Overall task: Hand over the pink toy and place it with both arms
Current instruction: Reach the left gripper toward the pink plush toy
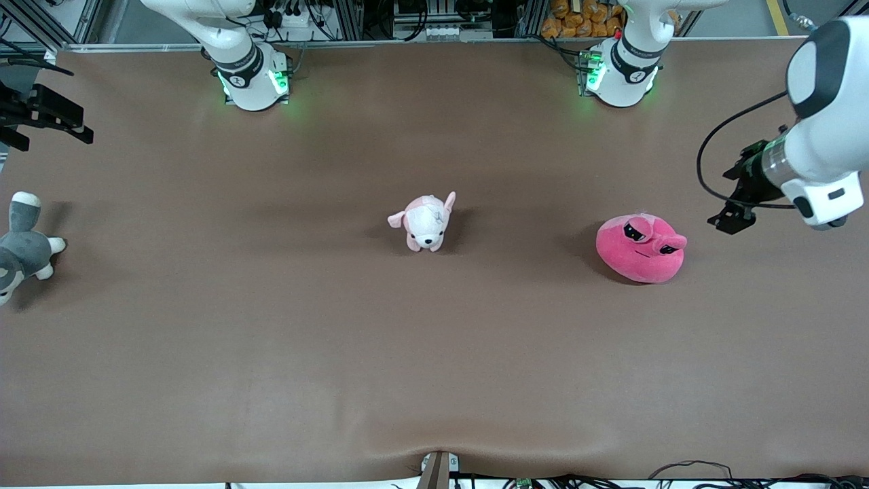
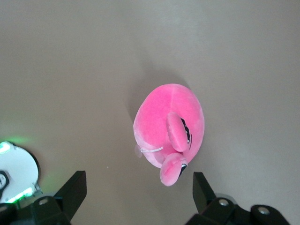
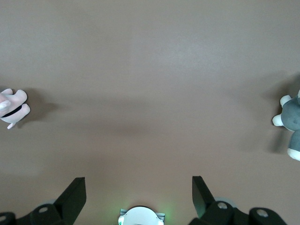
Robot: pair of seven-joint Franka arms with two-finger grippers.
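A brown table (image 1: 271, 339) fills nearly the whole front view, with cabling and racks along the top edge. The left gripper (image 1: 736, 204) hangs at the frame's right edge, fingers spread wide and empty. The right gripper (image 1: 41, 119) sits at the upper left edge, jaws likewise apart, waiting. The pink toy (image 1: 641, 248) lies right of centre, the pale dog plush (image 1: 424, 223) at centre, the grey plush (image 1: 20, 248) at the left edge.
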